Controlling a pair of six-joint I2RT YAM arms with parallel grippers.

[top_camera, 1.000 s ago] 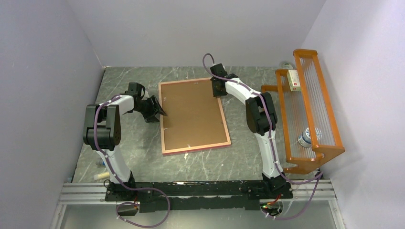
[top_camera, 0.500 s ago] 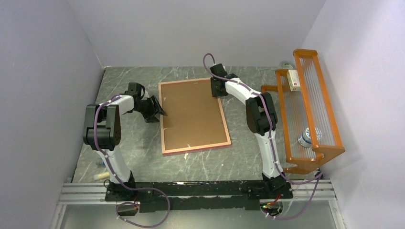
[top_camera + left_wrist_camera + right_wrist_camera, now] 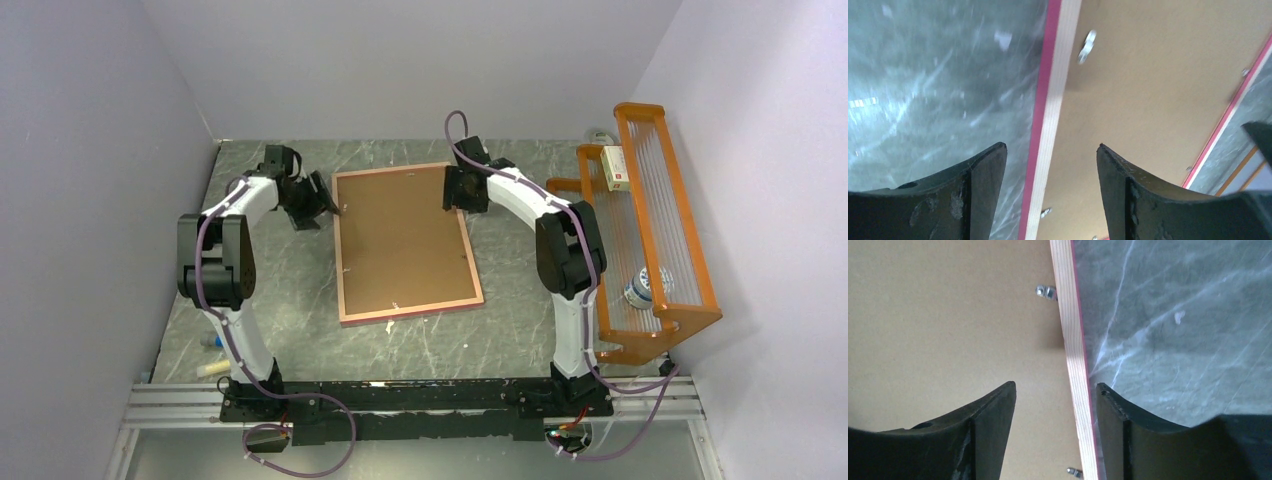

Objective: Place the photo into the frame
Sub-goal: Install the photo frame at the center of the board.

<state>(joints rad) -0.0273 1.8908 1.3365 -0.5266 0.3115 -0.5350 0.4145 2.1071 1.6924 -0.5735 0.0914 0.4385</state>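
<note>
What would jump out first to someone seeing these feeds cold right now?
The frame lies back up in the middle of the table, its brown backing board filling it. The left end effector and right end effector each straddle a long edge near the far end, jaws open. An orange wire rack stands on the right.

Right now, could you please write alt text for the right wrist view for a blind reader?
The right pincer stands open above the frame, its black fingers either side of the pale wood rail. Brown backing board fills the view's left, grey marbled table its right.
</note>
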